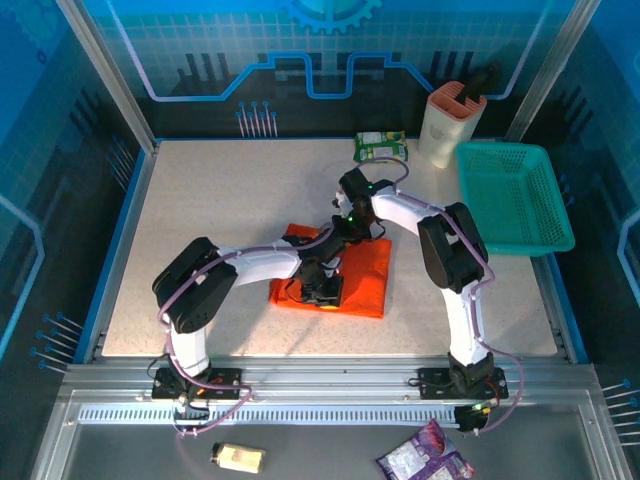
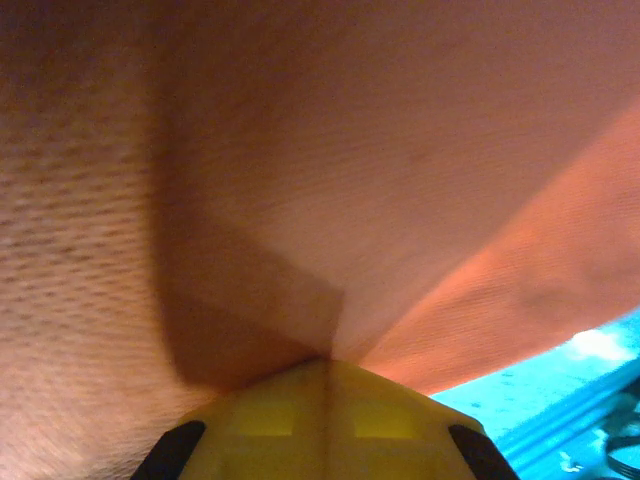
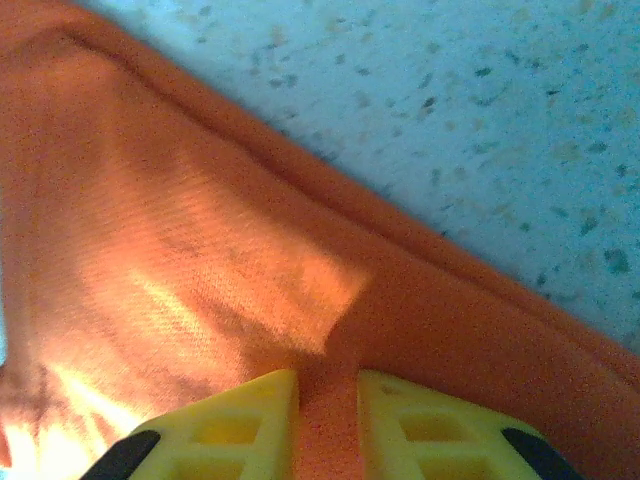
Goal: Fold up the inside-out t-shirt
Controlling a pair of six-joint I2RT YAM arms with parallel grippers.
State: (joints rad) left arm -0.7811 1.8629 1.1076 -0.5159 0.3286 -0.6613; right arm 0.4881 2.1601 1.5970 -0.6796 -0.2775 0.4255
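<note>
Speckled table [image 1: 220,200] — left gripper [image 2: 325,372], right gripper [image 3: 328,400] closing on orange t-shirt [image 1: 366,282]

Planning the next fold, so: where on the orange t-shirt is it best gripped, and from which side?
Probably its raised edge, from above at the far side. The t-shirt lies flat on the table, so the middle offers no lip; the right gripper is closing its jaws on cloth just inside that edge.
</note>
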